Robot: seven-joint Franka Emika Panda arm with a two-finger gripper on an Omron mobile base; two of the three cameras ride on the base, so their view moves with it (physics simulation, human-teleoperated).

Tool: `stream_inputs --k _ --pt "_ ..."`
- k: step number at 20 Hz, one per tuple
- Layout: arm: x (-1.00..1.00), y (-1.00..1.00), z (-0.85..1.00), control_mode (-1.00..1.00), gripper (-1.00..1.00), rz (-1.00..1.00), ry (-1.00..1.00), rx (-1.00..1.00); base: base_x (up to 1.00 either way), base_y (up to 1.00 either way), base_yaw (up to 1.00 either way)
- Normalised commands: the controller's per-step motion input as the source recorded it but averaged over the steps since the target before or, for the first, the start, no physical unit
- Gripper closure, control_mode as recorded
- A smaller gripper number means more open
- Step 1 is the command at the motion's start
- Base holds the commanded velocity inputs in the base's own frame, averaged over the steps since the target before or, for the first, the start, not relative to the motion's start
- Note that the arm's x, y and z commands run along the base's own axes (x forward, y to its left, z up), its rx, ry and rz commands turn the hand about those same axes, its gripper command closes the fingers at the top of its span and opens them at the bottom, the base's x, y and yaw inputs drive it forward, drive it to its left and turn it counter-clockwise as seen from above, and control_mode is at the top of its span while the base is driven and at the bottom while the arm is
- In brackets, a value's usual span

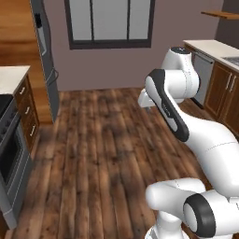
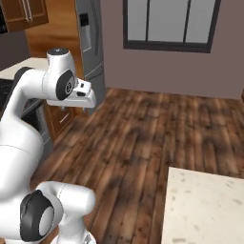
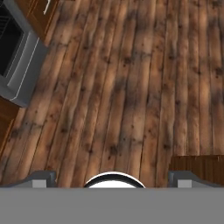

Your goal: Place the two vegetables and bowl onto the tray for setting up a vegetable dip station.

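Note:
The two vegetables, the bowl and the tray are out of view. My gripper (image 1: pixel 145 105) (image 2: pixel 87 108) hangs from the folded white arm, high over the bare wooden floor and pointing down at it. In the hand view the gripper (image 3: pixel 113 177) is open: its two fingertips (image 3: pixel 43 176) stand far apart at the bottom corners, with floor planks and a round white, black-rimmed part between them.
A steel oven (image 1: pixel 10 158) (image 3: pixel 17 57) sits in dark cabinets on the left, beside a tall grey fridge (image 1: pixel 46 56) (image 2: pixel 90 43). A pale stone counter (image 2: pixel 205 205) lies at the lower right. More cabinets (image 1: pixel 224 93) line the right wall. The wooden floor (image 1: pixel 102 140) is open ahead.

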Motion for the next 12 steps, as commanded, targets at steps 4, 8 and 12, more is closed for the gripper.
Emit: stream_inputs --k 4,8,12 --pt "0.00 0.00 0.00 1.00 -1.00 0.00 0.00 0.00 0.70 0.06 0.00" --pt "0.00 0.00 0.00 1.00 -1.00 0.00 0.00 0.00 0.67 0.06 0.00" --pt "0.00 0.00 0.00 1.00 -1.00 0.00 0.00 0.00 0.60 0.08 -0.09"
